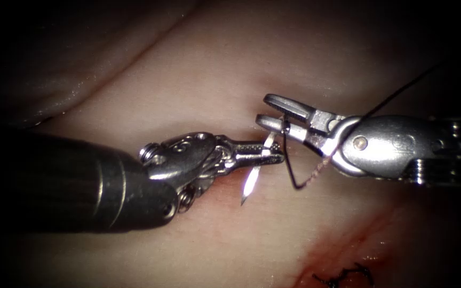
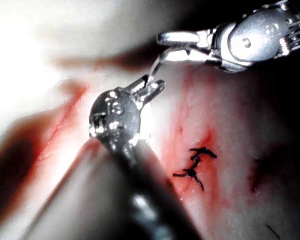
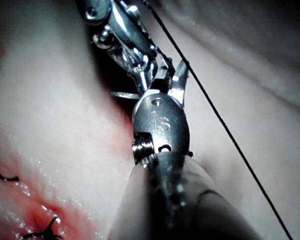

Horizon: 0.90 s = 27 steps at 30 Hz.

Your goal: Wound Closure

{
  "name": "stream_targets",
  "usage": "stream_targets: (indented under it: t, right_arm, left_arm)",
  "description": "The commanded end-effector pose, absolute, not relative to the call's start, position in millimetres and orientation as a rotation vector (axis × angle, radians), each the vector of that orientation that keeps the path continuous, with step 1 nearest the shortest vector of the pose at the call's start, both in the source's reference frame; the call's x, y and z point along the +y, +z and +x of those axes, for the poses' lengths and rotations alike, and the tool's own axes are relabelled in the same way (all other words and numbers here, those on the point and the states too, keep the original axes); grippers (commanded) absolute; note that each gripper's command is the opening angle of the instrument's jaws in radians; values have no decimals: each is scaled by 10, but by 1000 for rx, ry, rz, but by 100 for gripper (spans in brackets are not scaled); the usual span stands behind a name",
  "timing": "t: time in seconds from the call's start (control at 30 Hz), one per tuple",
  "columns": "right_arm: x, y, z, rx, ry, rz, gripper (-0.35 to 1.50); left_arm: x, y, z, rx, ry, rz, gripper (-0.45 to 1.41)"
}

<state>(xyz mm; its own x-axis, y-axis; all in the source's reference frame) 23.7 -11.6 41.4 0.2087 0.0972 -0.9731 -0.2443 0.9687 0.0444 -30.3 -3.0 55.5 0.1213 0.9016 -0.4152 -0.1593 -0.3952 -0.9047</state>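
Nearest in the endoscope view, at the bottom right, a knot [image 1: 348, 277] of dark thread sits in a red-stained stretch of the cut [image 1: 342, 250]; in the left wrist view the same black stitch [image 2: 195, 165] lies on reddened tissue [image 2: 230, 165].

Farther in, the left tool [image 1: 270, 152] comes from the left, its jaws clamped on the needle [image 1: 254, 178]. The grip is on the shaft a little back from the point; the bright tip hangs down and toward the viewer, just over the tissue [image 1: 134, 85] and out of it, above a faint patch of red fluid [image 1: 225, 184]. The left wrist view shows the left tool [image 2: 152, 87] closed on the needle [image 2: 155, 67], which runs up to the right tool [image 2: 177, 47].

Just right of it, the right tool [image 1: 273, 112] has its jaws parted around the needle's rear part, where the steel passes between them; I cannot tell whether they touch it. The thread [image 1: 401, 93] loops below these jaws, crosses the tool's wrist and runs off to the far right. In the right wrist view the thread [image 3: 215, 112] slants past the right tool [image 3: 172, 80], with the left tool [image 3: 135, 47] just beyond.
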Motion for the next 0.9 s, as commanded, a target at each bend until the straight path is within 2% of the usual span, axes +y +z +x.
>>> stream_targets:
  t: [0.03, 0.07, 0.1, 0.13, 0.17, 0.23, 0.3, 0.47, 0.7, 0.9]
  right_arm:
    - [-118, 420, 241, 1340, 245, -122, -35]
    - [-117, 421, 240, 1337, 248, -118, -35]
    - [-116, 423, 237, 1350, 253, -95, -35]
    - [-116, 423, 237, 1350, 253, -95, -35]
    - [-116, 426, 234, 1376, 243, -74, -35]
    - [-116, 426, 233, 1428, 210, -36, -35]
    - [-116, 427, 233, 1460, 192, -15, -35]
    - [-107, 443, 242, 1490, 144, -6, -35]
    - [-111, 470, 270, 1498, -12, -1, -35]
    - [-115, 480, 288, 1529, -150, -8, -35]
  left_arm:
    - [-33, 560, -309, -777, 1435, -1466, -45]
    - [-33, 560, -310, -780, 1429, -1463, -37]
    - [-34, 559, -313, -775, 1428, -1461, 19]
    - [-34, 559, -313, -775, 1428, -1461, 19]
    - [-36, 557, -315, -739, 1440, -1457, 61]
    - [-38, 552, -316, -718, 1451, -1458, 111]
    - [-39, 550, -315, -717, 1448, -1458, 120]
    - [-44, 540, -312, -708, 1460, -1451, 126]
    - [-70, 534, -296, -705, 1555, -1400, 126]
    - [-105, 528, -260, -528, 1681, -1279, 123]
